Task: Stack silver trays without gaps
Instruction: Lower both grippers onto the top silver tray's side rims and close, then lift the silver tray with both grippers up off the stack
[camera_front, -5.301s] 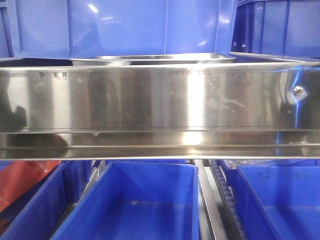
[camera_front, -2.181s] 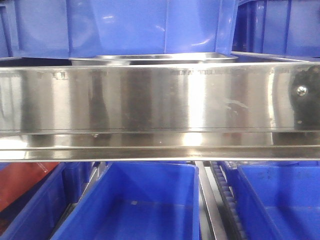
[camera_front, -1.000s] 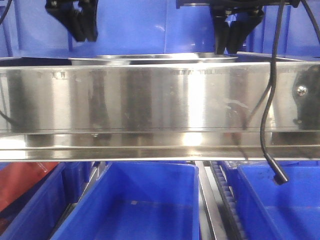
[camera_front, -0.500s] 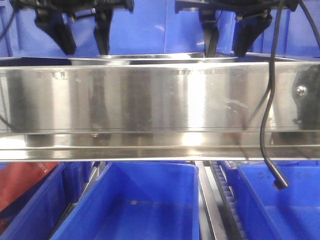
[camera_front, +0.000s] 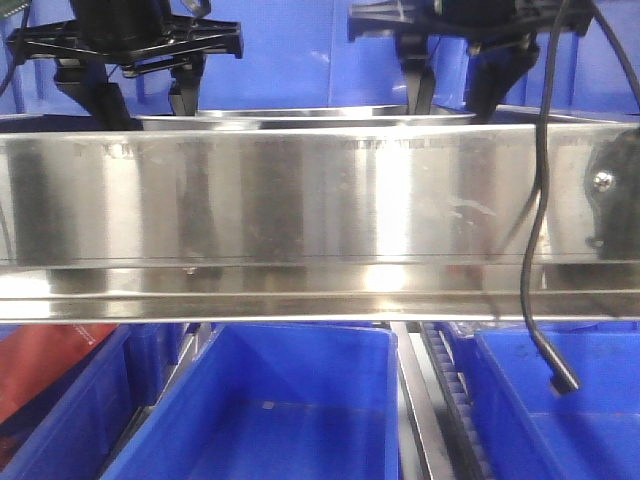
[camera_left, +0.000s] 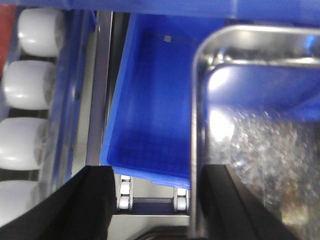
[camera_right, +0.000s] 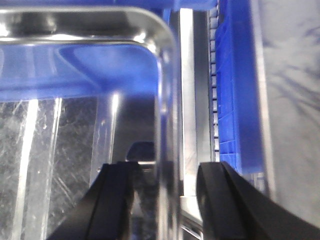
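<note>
A silver tray (camera_front: 305, 117) lies on the upper shelf; only its rim shows above the rail in the front view. Whether more trays are nested in it I cannot tell. My left gripper (camera_front: 147, 100) hangs open at the tray's left end. In the left wrist view, the left gripper (camera_left: 157, 205) straddles the tray's (camera_left: 260, 140) left rim, one finger outside and one inside. My right gripper (camera_front: 452, 98) is open at the right end. In the right wrist view, the right gripper (camera_right: 165, 200) straddles the tray's (camera_right: 60, 135) right rim. Neither gripper is closed on the metal.
A long steel shelf rail (camera_front: 320, 200) with a screw (camera_front: 598, 181) hides the fingertips from the front. Blue bins sit behind (camera_front: 300, 50) and below (camera_front: 270, 410), (camera_front: 560, 400). A black cable (camera_front: 540, 250) dangles on the right. White rollers (camera_left: 30, 100) line the left side.
Both grippers came down into view from above, then opened from shut. They have since dropped lower, so their fingertips now dip behind the rail at the tray's two ends.
</note>
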